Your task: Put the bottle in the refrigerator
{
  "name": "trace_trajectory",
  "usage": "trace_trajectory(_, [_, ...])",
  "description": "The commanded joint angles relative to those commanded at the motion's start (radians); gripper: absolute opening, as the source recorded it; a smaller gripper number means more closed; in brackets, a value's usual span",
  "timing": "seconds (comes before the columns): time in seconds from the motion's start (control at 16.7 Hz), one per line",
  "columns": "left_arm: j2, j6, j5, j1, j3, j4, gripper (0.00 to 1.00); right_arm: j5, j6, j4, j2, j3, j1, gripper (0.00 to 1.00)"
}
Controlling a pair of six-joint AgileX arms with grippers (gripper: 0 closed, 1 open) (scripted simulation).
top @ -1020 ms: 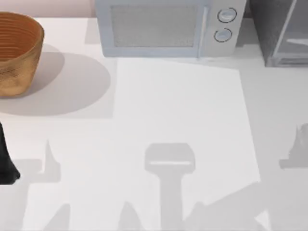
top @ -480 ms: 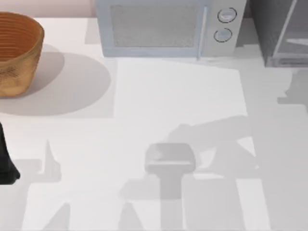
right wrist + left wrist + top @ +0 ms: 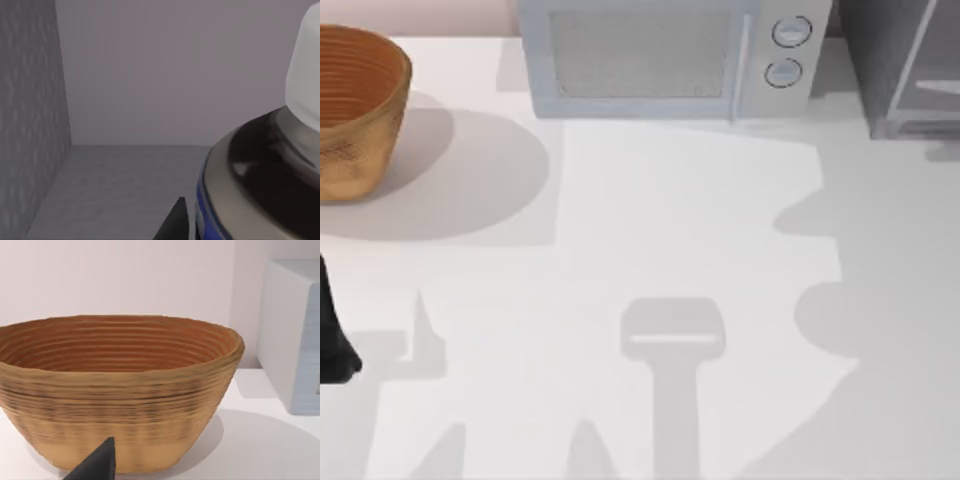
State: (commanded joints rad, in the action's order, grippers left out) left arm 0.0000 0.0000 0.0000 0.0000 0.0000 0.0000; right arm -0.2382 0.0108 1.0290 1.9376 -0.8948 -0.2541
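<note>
In the right wrist view the bottle [image 3: 260, 165] looms close, showing its white cap, dark shoulder and blue label band. A dark fingertip [image 3: 172, 222] of my right gripper lies against its side, and the gripper is shut on the bottle. Around them are the refrigerator's speckled grey inner wall [image 3: 30, 115], grey floor and plain back wall. In the top view the refrigerator [image 3: 905, 65] stands at the table's back right corner. My left gripper [image 3: 332, 340] is parked at the table's left edge, open, with one fingertip [image 3: 100, 465] showing in front of the basket.
A woven brown basket [image 3: 355, 105] sits at the back left. A pale microwave [image 3: 665, 55] with two round dials stands at the back centre, just left of the refrigerator. Arm shadows fall across the white table [image 3: 640, 220].
The right arm's shadows on the right half of the table have shifted and changed shape, reaching toward the refrigerator. The left arm, basket and microwave have not moved.
</note>
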Motion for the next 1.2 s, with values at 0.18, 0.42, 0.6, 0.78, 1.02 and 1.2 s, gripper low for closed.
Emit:
trace_trajectory(0.18, [0.000, 0.000, 0.000, 0.000, 0.000, 0.000, 1.00, -0.018, 0.003, 0.078, 0.133, -0.068, -0.019, 0.01])
trace_trajectory(0.42, [0.000, 0.000, 0.000, 0.000, 0.000, 0.000, 1.00, -0.023, 0.004, 0.101, 0.172, -0.088, -0.025, 0.01])
trace_trajectory(0.6, [0.000, 0.000, 0.000, 0.000, 0.000, 0.000, 1.00, -0.022, 0.005, 0.098, 0.172, -0.082, -0.019, 0.01])
trace_trajectory(0.78, [0.000, 0.000, 0.000, 0.000, 0.000, 0.000, 1.00, -0.022, 0.005, 0.079, 0.203, -0.121, -0.012, 0.01])
trace_trajectory(1.02, [0.000, 0.000, 0.000, 0.000, 0.000, 0.000, 1.00, -0.003, 0.003, -0.007, 0.305, -0.316, 0.005, 0.01])
trace_trajectory(1.2, [0.000, 0.000, 0.000, 0.000, 0.000, 0.000, 1.00, 0.015, 0.002, -0.083, 0.386, -0.491, 0.019, 0.01])
